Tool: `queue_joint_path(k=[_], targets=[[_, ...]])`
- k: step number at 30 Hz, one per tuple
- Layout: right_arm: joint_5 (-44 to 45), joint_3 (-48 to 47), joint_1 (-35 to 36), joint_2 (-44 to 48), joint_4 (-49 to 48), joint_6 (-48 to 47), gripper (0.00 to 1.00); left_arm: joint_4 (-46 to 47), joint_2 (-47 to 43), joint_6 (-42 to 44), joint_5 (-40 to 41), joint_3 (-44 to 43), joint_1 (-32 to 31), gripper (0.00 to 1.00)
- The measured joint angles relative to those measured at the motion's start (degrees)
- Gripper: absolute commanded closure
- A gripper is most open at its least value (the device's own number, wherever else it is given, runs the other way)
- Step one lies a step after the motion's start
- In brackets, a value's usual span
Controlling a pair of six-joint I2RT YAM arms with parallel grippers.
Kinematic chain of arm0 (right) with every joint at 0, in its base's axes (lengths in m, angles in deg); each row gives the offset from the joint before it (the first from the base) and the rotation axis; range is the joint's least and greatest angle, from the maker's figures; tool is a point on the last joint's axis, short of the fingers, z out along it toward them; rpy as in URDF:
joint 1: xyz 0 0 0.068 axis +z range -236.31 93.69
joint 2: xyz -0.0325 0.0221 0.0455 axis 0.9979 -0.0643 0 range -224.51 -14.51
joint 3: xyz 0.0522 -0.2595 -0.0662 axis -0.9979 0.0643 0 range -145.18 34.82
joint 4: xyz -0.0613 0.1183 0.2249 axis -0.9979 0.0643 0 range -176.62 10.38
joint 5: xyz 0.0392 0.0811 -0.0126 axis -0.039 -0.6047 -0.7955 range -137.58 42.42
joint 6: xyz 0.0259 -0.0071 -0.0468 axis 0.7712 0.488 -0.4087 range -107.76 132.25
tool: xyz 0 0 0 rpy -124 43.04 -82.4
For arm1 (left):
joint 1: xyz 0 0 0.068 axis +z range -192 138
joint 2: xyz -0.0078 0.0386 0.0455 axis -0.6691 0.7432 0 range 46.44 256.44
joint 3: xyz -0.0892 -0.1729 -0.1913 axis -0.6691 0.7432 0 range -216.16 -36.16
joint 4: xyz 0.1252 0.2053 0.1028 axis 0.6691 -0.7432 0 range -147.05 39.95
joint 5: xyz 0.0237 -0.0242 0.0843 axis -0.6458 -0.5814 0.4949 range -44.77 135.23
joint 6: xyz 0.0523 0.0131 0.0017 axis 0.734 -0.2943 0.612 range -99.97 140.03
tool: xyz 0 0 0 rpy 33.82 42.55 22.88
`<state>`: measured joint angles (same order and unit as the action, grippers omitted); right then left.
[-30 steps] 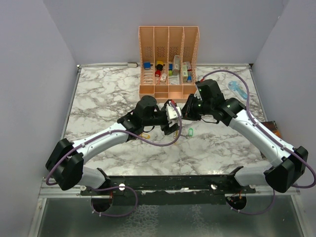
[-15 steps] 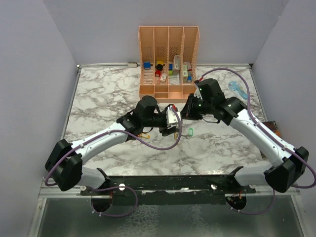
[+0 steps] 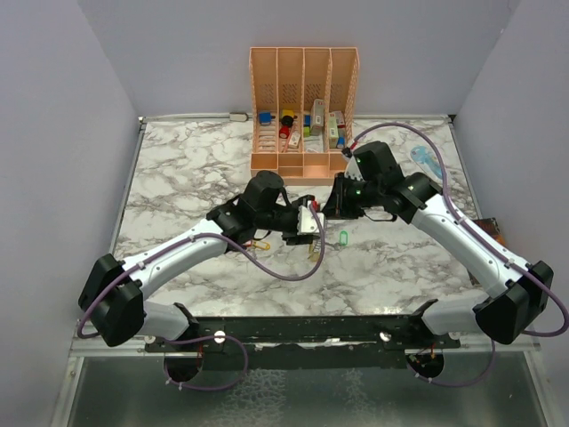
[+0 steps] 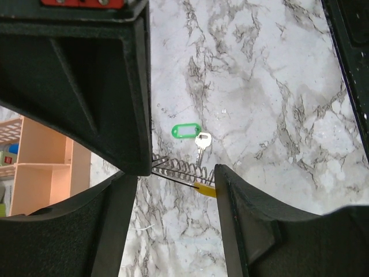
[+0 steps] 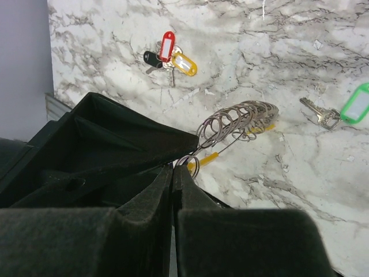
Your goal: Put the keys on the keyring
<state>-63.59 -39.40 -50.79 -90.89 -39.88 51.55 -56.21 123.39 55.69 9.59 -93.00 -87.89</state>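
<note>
The keyring (image 5: 236,123), a silvery coil with a yellow piece (image 5: 207,158), hangs above the marble with my right gripper (image 5: 173,167) shut on its near end. In the left wrist view the keyring (image 4: 180,168) stretches across the gap of my left gripper (image 4: 173,176). That gripper is open, and the yellow piece (image 4: 206,190) rests against its right finger (image 4: 230,190). A green-tagged key (image 4: 185,131) lies flat on the table below. The red, black and yellow tagged keys (image 5: 170,55) lie bunched together further off. From the top view both grippers meet mid-table near the green tag (image 3: 343,237).
An orange desk organizer (image 3: 303,111) with small items stands at the back centre. A light-blue oblong gadget (image 3: 429,162) lies at the back right. The table's raised rim (image 3: 133,169) runs down the left side.
My left gripper's jaws have narrowed around the keyring. Both grippers have shifted slightly towards me, and the right one stays shut on the keyring.
</note>
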Motion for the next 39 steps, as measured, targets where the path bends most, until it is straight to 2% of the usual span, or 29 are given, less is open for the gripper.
queue_joint_path(k=[10, 17, 23, 30, 39], targets=[[-3.08, -0.72, 0.2, 0.0, 2.36, -3.85, 0.98, -6.19, -2.38, 11.8, -3.3, -0.02, 0.02, 0.45], [-3.65, -0.72, 0.2, 0.0, 2.99, -5.18, 0.98, -9.05, -2.38, 14.4, -3.69, -0.74, 0.0, 0.31], [-3.8, -0.74, 0.17, 0.0, 3.19, -5.46, 0.98, -10.03, -2.38, 14.82, -3.26, -2.01, 0.0, 0.28], [-3.78, -1.57, 0.17, 0.02, 4.0, -5.53, 0.98, -9.77, -2.29, 9.77, -3.08, -3.45, 0.0, 0.24], [-2.05, -2.64, 0.17, 0.33, 5.07, -5.38, 0.98, -10.21, -1.27, -2.51, -0.63, -4.55, 0.0, 0.31]])
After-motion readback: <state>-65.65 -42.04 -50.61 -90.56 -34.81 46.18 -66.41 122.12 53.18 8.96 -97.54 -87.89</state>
